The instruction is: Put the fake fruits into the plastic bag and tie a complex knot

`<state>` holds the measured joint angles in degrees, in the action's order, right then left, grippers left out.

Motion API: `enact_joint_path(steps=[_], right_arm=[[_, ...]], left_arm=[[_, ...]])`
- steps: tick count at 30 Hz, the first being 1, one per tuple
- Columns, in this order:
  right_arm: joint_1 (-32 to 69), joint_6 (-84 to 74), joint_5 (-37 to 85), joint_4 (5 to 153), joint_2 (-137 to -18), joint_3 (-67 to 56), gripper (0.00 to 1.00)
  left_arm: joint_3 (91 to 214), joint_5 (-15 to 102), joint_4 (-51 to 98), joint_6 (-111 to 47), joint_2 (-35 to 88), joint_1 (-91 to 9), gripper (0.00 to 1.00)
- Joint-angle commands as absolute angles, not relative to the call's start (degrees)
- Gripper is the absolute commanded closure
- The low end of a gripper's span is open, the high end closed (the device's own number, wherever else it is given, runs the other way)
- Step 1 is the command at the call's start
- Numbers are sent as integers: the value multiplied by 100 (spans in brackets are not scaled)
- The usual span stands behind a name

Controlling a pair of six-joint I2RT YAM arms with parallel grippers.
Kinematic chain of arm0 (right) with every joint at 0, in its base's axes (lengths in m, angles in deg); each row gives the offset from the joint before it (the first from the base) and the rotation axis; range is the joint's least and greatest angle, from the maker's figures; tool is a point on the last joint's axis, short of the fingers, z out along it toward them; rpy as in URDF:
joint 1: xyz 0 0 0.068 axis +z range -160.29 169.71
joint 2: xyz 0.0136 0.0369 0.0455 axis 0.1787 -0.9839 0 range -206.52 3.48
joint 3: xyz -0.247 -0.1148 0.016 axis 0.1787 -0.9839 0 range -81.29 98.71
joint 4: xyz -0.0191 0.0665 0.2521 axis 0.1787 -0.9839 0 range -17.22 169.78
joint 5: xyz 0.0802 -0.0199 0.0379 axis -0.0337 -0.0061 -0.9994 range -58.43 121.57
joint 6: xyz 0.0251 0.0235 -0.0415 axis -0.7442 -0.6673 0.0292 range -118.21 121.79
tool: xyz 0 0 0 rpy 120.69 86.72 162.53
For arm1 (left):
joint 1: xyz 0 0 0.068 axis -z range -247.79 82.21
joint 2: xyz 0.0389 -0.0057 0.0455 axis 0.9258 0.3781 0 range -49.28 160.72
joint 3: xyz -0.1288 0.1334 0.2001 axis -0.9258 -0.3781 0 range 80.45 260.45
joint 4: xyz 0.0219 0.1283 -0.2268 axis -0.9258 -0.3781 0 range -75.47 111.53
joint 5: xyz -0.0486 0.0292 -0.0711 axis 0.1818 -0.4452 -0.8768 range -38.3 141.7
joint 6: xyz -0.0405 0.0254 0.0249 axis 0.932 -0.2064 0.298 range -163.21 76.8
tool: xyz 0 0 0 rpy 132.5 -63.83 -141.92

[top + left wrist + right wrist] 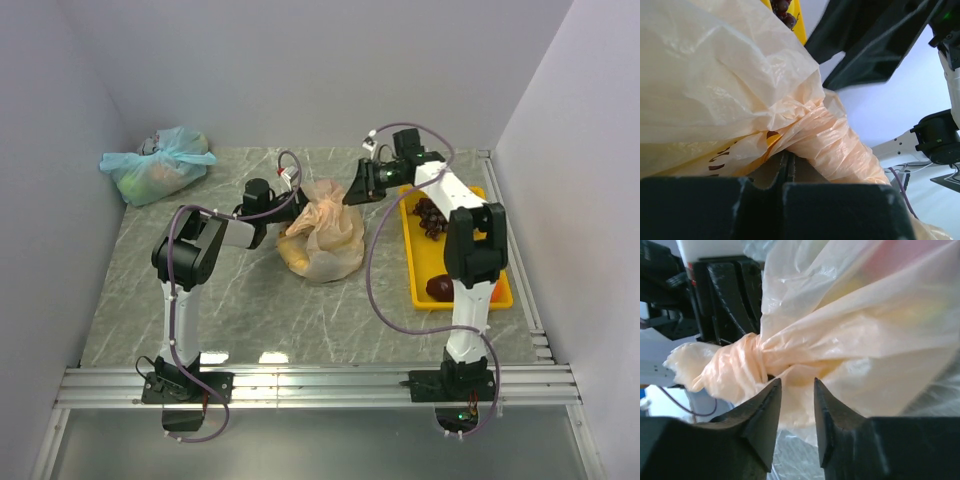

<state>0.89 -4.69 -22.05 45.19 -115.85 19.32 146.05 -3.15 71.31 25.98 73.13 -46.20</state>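
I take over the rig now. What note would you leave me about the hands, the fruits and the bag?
Left hand: shut, pinching the bag film.
Right hand: open, at the twisted neck, not gripping.
Done: some fruit inside, neck twisted.
To do: grapes and maroon fruit lie on the tray; tying looks unfinished.

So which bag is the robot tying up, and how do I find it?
Look at the grey marble table, right in its middle, just left of the yellow tray. The plastic bag there is thin, peach-orange and lumpy, with a twisted neck on top. The only other bag is pale blue-green and sits far back in the left corner.
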Motion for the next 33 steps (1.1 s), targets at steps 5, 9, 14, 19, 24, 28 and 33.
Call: enact_joint_path(steps=[5, 9, 14, 19, 24, 28, 33], right_arm=[[465, -498, -3099, 4937, -11597, 1680, 45], [623, 46, -3276, 4185, -11508, 1591, 34], [833, 277, -3329, 4004, -11509, 1399, 25], [1001, -793, -3434, 5032, -11877, 1835, 23], [1045, -1525, -3593, 5761, -12378, 2557, 23], [1106, -1561, -3698, 5746, -12581, 2725, 23], [1107, -1230, -3874, 5520, -12239, 2181, 23]], left_arm=[[14848, -428, 6881, 2236, 7140, -4537, 100], [14830, -402, 7189, 2481, 7166, -4537, 100], [14821, -358, 7813, 2939, 7263, -4511, 100], [14874, -490, 8699, 3527, 7429, -4344, 100], [14865, -648, 9209, 3888, 7509, -4283, 99], [14997, -876, 9756, 4161, 7544, -4212, 99], [14988, -798, 9784, 4109, 7544, -4195, 100]])
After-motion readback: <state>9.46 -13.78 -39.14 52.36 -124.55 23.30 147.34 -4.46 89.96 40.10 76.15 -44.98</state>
